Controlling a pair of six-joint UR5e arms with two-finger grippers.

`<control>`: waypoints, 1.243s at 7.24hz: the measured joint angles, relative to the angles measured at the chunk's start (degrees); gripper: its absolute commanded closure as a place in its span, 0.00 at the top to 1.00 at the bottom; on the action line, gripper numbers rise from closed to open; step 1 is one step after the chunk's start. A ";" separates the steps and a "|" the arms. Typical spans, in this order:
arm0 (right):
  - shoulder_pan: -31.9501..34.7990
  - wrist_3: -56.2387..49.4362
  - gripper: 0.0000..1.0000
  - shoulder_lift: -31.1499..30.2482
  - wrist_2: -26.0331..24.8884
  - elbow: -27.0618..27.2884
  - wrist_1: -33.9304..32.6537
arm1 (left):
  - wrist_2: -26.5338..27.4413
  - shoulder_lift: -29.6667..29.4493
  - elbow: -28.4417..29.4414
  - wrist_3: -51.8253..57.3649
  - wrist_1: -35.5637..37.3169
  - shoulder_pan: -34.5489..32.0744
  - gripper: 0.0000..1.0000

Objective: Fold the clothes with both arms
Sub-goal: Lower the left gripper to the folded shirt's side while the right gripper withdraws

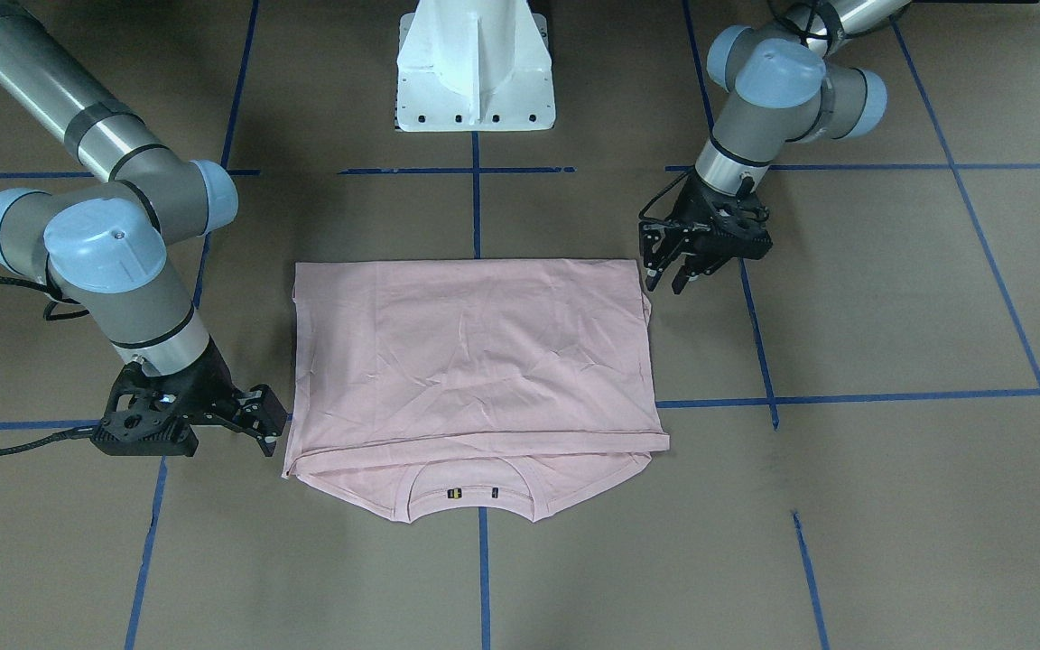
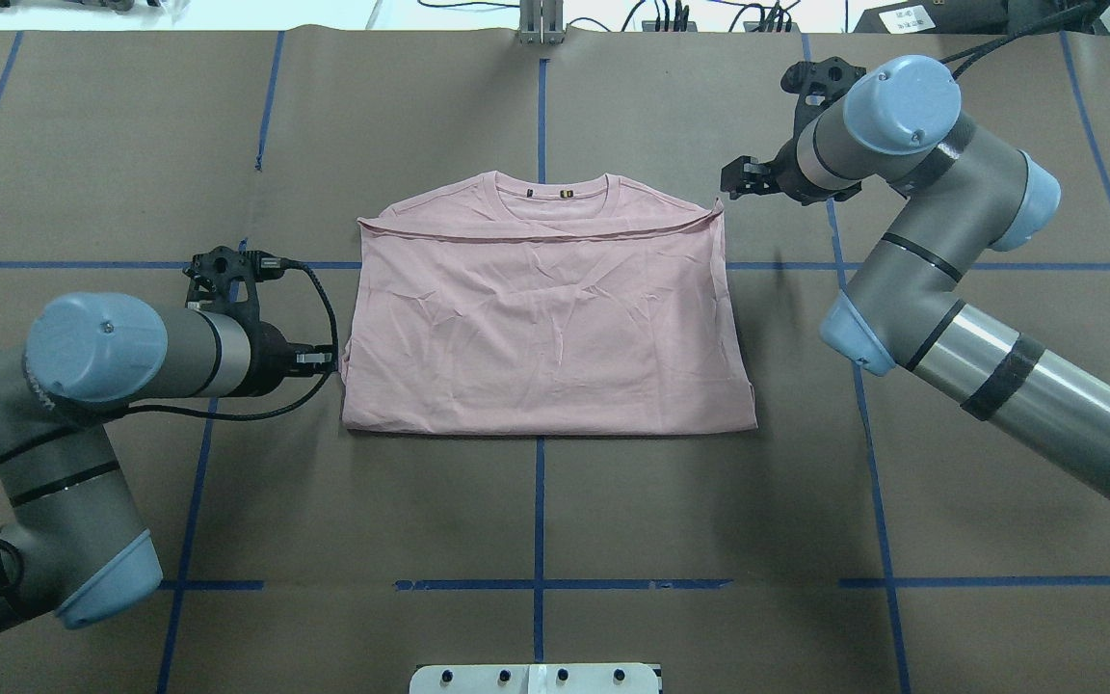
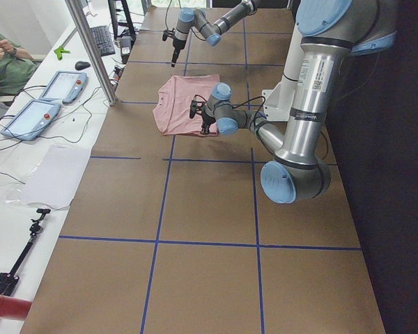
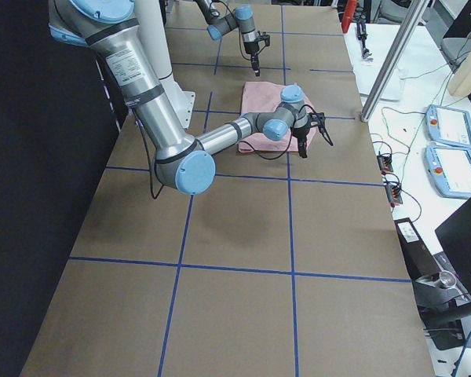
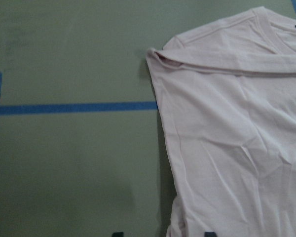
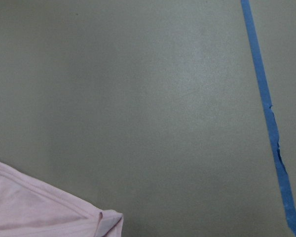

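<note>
Diagonally: left gripper (image 1: pixel 665 281), right gripper (image 1: pixel 273 431) flank T-shirt (image 1: pixel 475 352).

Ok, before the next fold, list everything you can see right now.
T-shirt: one, pale pink, folded, centre.
Table: one, brown, gridded with blue tape.
Pedestal base: one, white, behind the T-shirt.
Tablets: two, grey-blue, on the side bench.
Person: one, green top, by the bench.
Left arm, right arm: silver-grey, light blue caps, flanking the T-shirt.
Left claw: black, open, at the T-shirt's side edge.
Right claw: black, open, by its collar-end corner.
</note>
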 measured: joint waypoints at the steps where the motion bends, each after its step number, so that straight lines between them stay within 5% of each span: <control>1: 0.04 0.00 1.00 -0.08 -0.05 -0.01 0.02 | 0.74 0.18 -0.04 -1.40 0.01 1.52 0.43; 6: 0.20 0.08 1.00 -0.21 -0.25 -0.11 -0.05 | 1.15 -0.07 0.49 -2.11 0.07 3.90 0.43; 9: 0.25 0.09 1.00 -0.61 -0.47 -0.14 -0.10 | 1.15 -0.18 0.76 -2.12 0.16 4.80 0.33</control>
